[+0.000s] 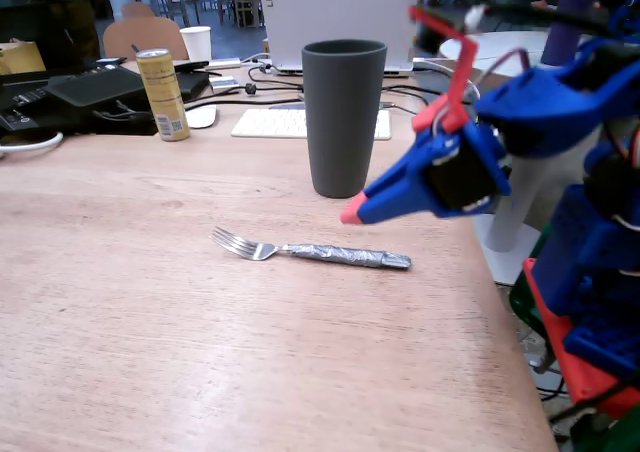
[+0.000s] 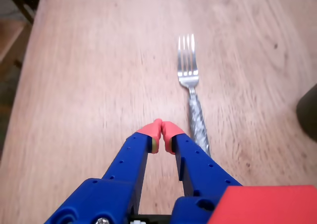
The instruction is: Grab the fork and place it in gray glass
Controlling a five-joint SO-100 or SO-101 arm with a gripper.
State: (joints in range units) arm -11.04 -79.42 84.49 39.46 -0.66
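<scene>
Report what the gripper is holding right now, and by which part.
Nothing. The gripper is shut and empty, above the table; the fork lies flat beside it, untouched.

A yellow drink can (image 1: 164, 94) stood at the wooden table's (image 1: 120, 312) far edge, near a white keyboard (image 1: 275, 123), a paper cup (image 1: 196, 43) and tangled black cables (image 1: 235, 89).

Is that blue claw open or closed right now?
Closed: in the wrist view the gripper has its red fingertips touching, holding nothing. The fork lies on the table beside it.
</scene>
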